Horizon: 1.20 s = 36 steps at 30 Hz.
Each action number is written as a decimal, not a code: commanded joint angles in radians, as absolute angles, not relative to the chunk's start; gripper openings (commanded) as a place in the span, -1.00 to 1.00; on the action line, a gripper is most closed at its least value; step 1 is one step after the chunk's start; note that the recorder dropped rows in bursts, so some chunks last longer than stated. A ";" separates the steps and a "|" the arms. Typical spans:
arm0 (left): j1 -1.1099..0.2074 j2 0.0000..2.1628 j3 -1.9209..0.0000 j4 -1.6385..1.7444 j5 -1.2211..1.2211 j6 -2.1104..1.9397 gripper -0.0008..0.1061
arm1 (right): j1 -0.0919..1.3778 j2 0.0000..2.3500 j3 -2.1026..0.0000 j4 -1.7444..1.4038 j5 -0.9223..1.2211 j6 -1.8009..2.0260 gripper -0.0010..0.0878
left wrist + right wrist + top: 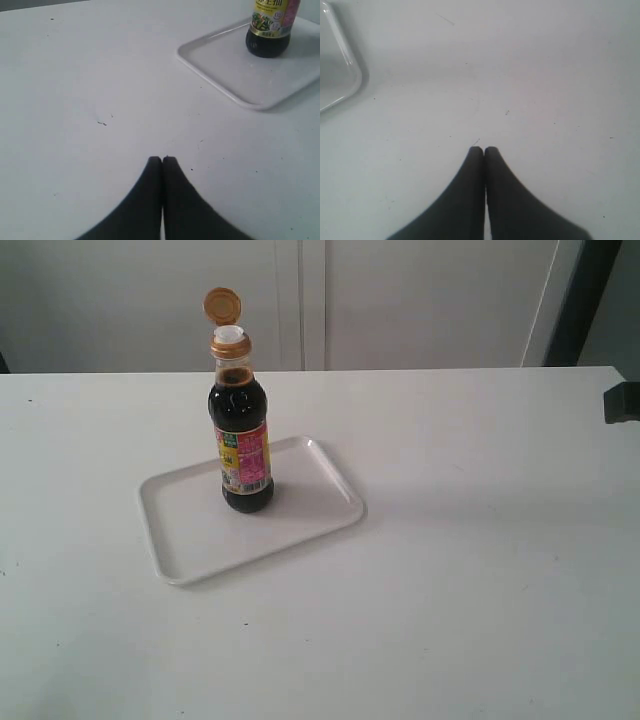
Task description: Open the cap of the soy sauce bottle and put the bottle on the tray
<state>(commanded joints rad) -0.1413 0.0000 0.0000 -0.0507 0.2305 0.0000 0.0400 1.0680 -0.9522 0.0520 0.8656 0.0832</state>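
Observation:
The soy sauce bottle (242,435) stands upright on the white tray (190,540), near the tray's far side. Its amber cap (222,306) is flipped open, the round lid tilted back above the white spout. In the left wrist view the bottle's lower body (268,35) and the tray (235,75) show a good way off from my left gripper (162,159), which is shut on nothing above bare table. My right gripper (484,149) is also shut and empty; only a corner of the tray (350,75) shows in its view. Neither gripper's fingers appear in the exterior view.
The white table (470,540) spreads all round the tray. A dark part of the right arm (622,402) juts in at the exterior view's right edge. A pale wall and a dark post stand behind the table.

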 joint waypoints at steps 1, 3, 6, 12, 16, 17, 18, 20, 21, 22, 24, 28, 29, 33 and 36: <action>-0.141 0.000 0.000 -0.051 0.231 0.000 -0.99 | 0.040 1.068 -0.952 0.052 0.866 0.083 -0.98; -0.141 0.000 0.000 -0.051 0.231 0.000 -0.99 | 0.040 1.068 -0.952 0.052 0.866 0.083 -0.98; -0.141 0.000 0.000 -0.051 0.231 0.000 -0.99 | 0.040 1.068 -0.952 0.052 0.866 0.083 -0.98; -0.141 0.000 0.000 -0.051 0.232 0.000 -0.99 | 0.040 1.068 -0.952 0.052 0.866 0.083 -0.98; -0.141 0.000 0.000 -0.051 0.232 0.000 -0.99 | 0.040 1.068 -0.952 0.052 0.866 0.083 -0.98; -0.141 0.000 0.000 -0.051 0.232 0.000 -0.99 | 0.040 1.068 -0.952 0.052 0.866 0.083 -0.98; -0.141 0.000 0.000 -0.051 0.232 0.000 -0.99 | 0.040 1.068 -0.952 0.052 0.866 0.083 -0.98; -0.141 0.000 0.000 -0.051 0.232 0.000 -0.99 | 0.040 1.068 -0.952 0.052 0.866 0.083 -0.98; -0.141 0.000 0.000 -0.051 0.232 0.000 -0.99 | 0.040 1.068 -0.952 0.052 0.866 0.083 -0.98; -0.141 0.000 0.000 -0.051 0.232 0.000 -0.99 | 0.040 1.064 -0.952 0.052 0.866 0.083 -0.98; -0.141 0.000 0.000 -0.051 0.232 0.000 -0.99 | 0.040 1.054 -0.952 0.052 0.866 0.083 -0.98; -0.141 0.000 0.000 -0.051 0.232 0.000 -0.99 | 0.040 0.974 -0.952 0.046 0.866 0.031 -0.98; -0.141 0.000 0.000 -0.051 0.232 0.000 -0.99 | 0.040 0.948 -0.952 0.046 0.866 0.016 -0.98; -0.141 0.000 0.000 -0.051 0.232 0.000 -0.99 | 0.040 0.795 -0.908 0.046 0.803 -0.023 -0.98; -0.141 0.000 0.000 -0.051 0.232 0.000 -0.99 | 0.040 0.670 -0.812 0.046 0.713 -0.026 -0.98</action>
